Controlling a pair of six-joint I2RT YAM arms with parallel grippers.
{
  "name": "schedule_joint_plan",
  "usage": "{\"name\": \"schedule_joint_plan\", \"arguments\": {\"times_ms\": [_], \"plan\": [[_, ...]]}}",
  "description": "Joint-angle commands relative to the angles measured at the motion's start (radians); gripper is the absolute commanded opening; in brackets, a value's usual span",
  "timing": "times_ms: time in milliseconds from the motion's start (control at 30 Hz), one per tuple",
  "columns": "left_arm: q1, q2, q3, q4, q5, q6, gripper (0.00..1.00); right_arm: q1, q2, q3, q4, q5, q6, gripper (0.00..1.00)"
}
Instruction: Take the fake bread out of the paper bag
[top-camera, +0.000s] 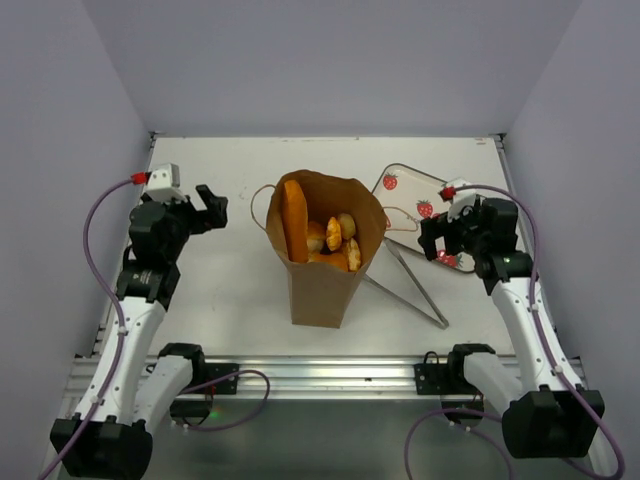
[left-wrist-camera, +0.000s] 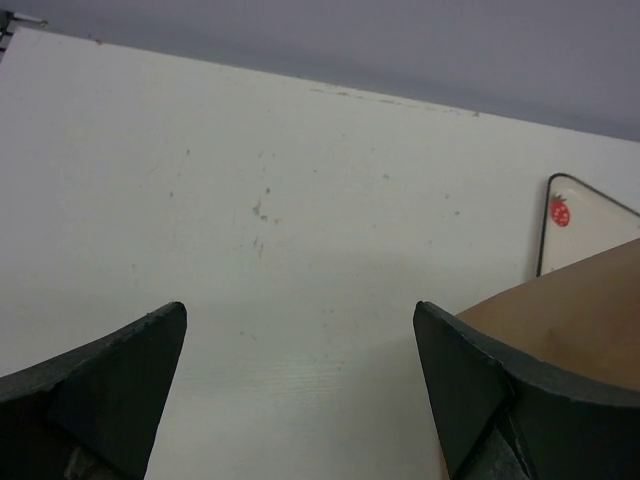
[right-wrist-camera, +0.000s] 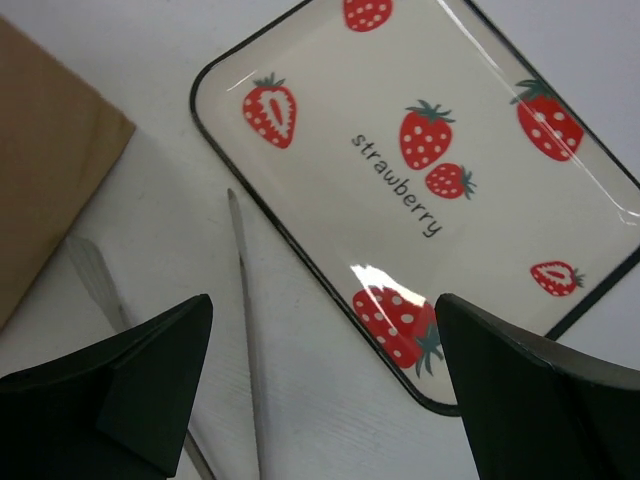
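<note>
A tall brown kraft paper bag (top-camera: 320, 290) stands upright near the middle of the white table (top-camera: 230, 300), with its mouth open upward. The fake bread (top-camera: 318, 236), a set of glossy orange-golden toy pieces, is all inside this bag: one long baguette (top-camera: 294, 222) leans along the left wall, and several small round rolls (top-camera: 340, 238) are piled beside it on the right. To the right of the bag, thin metal tongs (top-camera: 415, 283) lie flat on the table with their two arms spread like a V. Behind them is a cream rectangular tray (top-camera: 400, 185) with a dark rim and red strawberry prints. The left gripper (top-camera: 213, 208) is in the air to the left of the bag, apart from it, with its two dark fingers spread wide and nothing between them. In its wrist view only bare table shows in the gap, and the brown side of the bag appears behind one finger. The right gripper (top-camera: 430, 240) is to the right of the bag, above the near corner of the tray, also spread wide and holding nothing.
</note>
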Motion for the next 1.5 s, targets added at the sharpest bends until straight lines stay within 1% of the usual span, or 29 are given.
{"name": "schedule_joint_plan", "arguments": {"times_ms": [0, 100, 133, 200, 233, 333, 367, 433, 467, 533, 567, 633, 733, 867, 900, 933, 1000, 1033, 1133, 1300, 1333, 1467], "plan": [[-0.005, -0.001, 0.153, -0.041, 0.096, -0.086, 1.0, -0.001, -0.014, -0.03, -0.03, -0.251, -0.169, 0.99], [-0.005, -0.004, 0.239, -0.062, 0.181, -0.115, 1.0, -0.001, 0.002, -0.019, -0.079, -0.287, -0.208, 0.99], [-0.005, 0.006, 0.256, -0.059, 0.255, -0.14, 1.0, -0.001, 0.015, -0.003, -0.092, -0.29, -0.228, 0.99], [-0.005, 0.023, 0.291, -0.049, 0.343, -0.183, 1.0, -0.001, 0.034, 0.014, -0.123, -0.27, -0.231, 0.99], [-0.005, 0.046, 0.304, -0.049, 0.426, -0.193, 1.0, -0.001, 0.045, 0.031, -0.132, -0.259, -0.237, 0.99], [-0.006, 0.074, 0.348, -0.061, 0.535, -0.215, 1.0, -0.001, 0.094, 0.073, -0.186, -0.265, -0.269, 0.99], [-0.005, 0.077, 0.371, -0.077, 0.557, -0.215, 0.98, -0.001, 0.104, 0.079, -0.21, -0.278, -0.277, 0.99], [-0.005, 0.077, 0.405, -0.114, 0.589, -0.204, 0.97, -0.001, 0.097, 0.071, -0.206, -0.287, -0.28, 0.99], [-0.005, 0.075, 0.445, -0.171, 0.592, -0.194, 0.96, -0.001, 0.082, 0.064, -0.191, -0.287, -0.281, 0.99], [-0.006, 0.054, 0.477, -0.217, 0.6, -0.171, 0.96, -0.001, 0.068, 0.053, -0.183, -0.29, -0.281, 0.99], [-0.011, 0.049, 0.511, -0.276, 0.595, -0.157, 0.96, -0.001, 0.065, 0.053, -0.181, -0.293, -0.281, 0.99], [-0.057, 0.036, 0.526, -0.318, 0.572, -0.129, 0.96, -0.001, 0.06, 0.053, -0.183, -0.296, -0.281, 0.99], [-0.06, -0.007, 0.468, -0.297, 0.61, -0.135, 0.96, -0.001, 0.066, 0.054, -0.186, -0.301, -0.283, 0.99], [-0.058, -0.049, 0.46, -0.273, 0.597, -0.152, 0.96, -0.001, 0.068, 0.054, -0.188, -0.307, -0.283, 0.99], [-0.058, -0.056, 0.456, -0.269, 0.582, -0.187, 0.96, -0.001, 0.066, 0.054, -0.188, -0.308, -0.283, 0.99], [-0.06, -0.07, 0.428, -0.254, 0.548, -0.209, 0.96, -0.001, 0.068, 0.054, -0.188, -0.307, -0.281, 0.99], [-0.06, -0.092, 0.381, -0.237, 0.535, -0.274, 0.95, -0.001, 0.068, 0.056, -0.189, -0.304, -0.284, 0.99], [-0.06, -0.096, 0.332, -0.234, 0.528, -0.29, 0.93, -0.001, 0.066, 0.056, -0.189, -0.305, -0.284, 0.99], [-0.06, -0.129, 0.257, -0.239, 0.522, -0.31, 0.92, -0.001, 0.06, 0.054, -0.188, -0.305, -0.286, 0.99], [-0.058, -0.152, 0.227, -0.268, 0.531, -0.345, 0.91, -0.001, 0.059, 0.054, -0.189, -0.315, -0.284, 0.99], [-0.06, -0.15, 0.224, -0.274, 0.538, -0.348, 0.92, -0.001, 0.06, 0.054, -0.191, -0.313, -0.284, 0.99], [-0.06, -0.152, 0.221, -0.286, 0.522, -0.364, 0.92, -0.001, 0.062, 0.054, -0.191, -0.315, -0.284, 0.99]]}}
